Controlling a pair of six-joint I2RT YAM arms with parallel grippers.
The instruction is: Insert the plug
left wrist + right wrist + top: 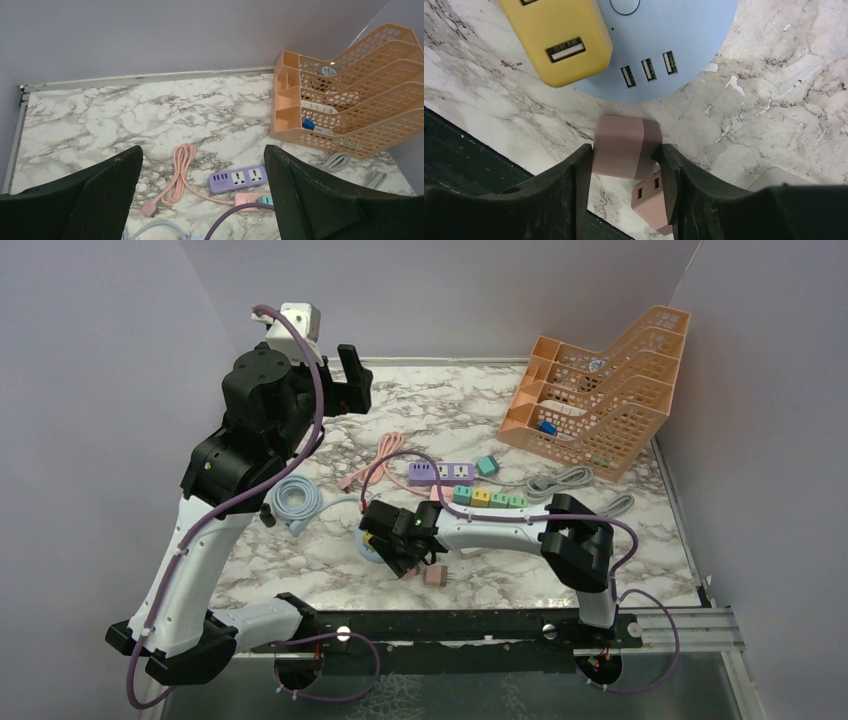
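My right gripper (625,156) is shut on a brownish-pink plug (623,145), held just above the marble at the near rim of a round light-blue socket hub (674,40). The hub has three USB ports on its top face and a yellow charger (559,42) plugged into its top. A second brownish-pink adapter (650,199) with two slots lies on the table below the fingers; it also shows in the top view (435,575). In the top view the right gripper (400,548) is low at centre front. My left gripper (352,378) is raised at the back left, open and empty (202,160).
A purple power strip (239,178), a pink strip (252,200) with a coiled pink cord (176,177) and a multicoloured strip (485,498) lie mid-table. An orange mesh rack (600,400) stands back right. Grey cables (560,482) and a blue coiled cord (298,498) lie nearby.
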